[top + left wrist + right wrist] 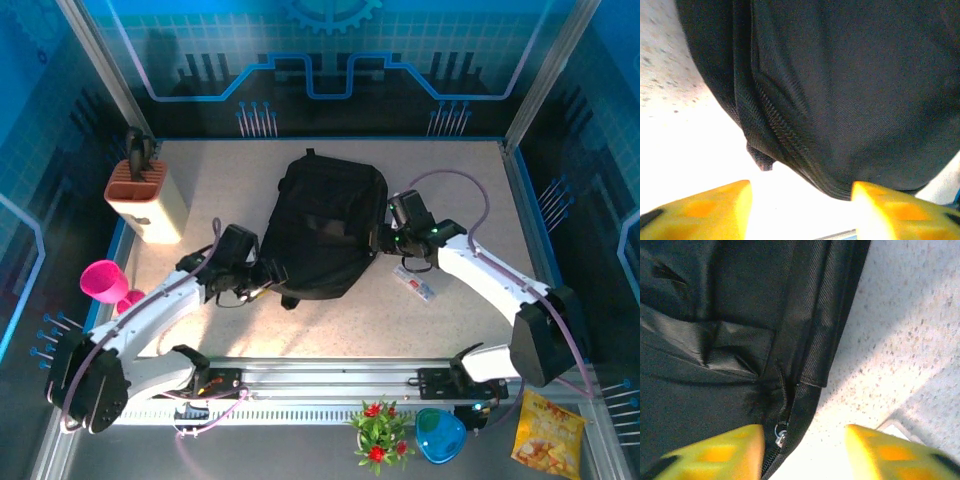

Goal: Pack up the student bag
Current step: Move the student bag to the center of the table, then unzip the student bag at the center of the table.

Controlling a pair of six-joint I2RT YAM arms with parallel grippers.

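Speckled beige tabletop (470, 190) inside a blue-panelled enclosure, seen from above and from both wrists. At its centre lies the student bag (325, 225), a large black soft fabric backpack resting flat, its small top loop toward the far side.

The left gripper (801, 191) sits at the bag's near-left edge. Its yellow fingers stand roughly half apart and hold nothing, with a stitched seam just beyond them. The right gripper (804, 432) sits at the bag's right edge, likewise parted and empty. A small metal zipper pull (780, 436) lies just beside its left finger. A flat white packet with red marking (415, 282) rests on the table near the bag's right side.

The step in hand appears to be opening the bag. Done well, the right fingers would centre on the pull before closing. The left would pinch fabric at the seam, giving counter-tension so the soft body does not drag.
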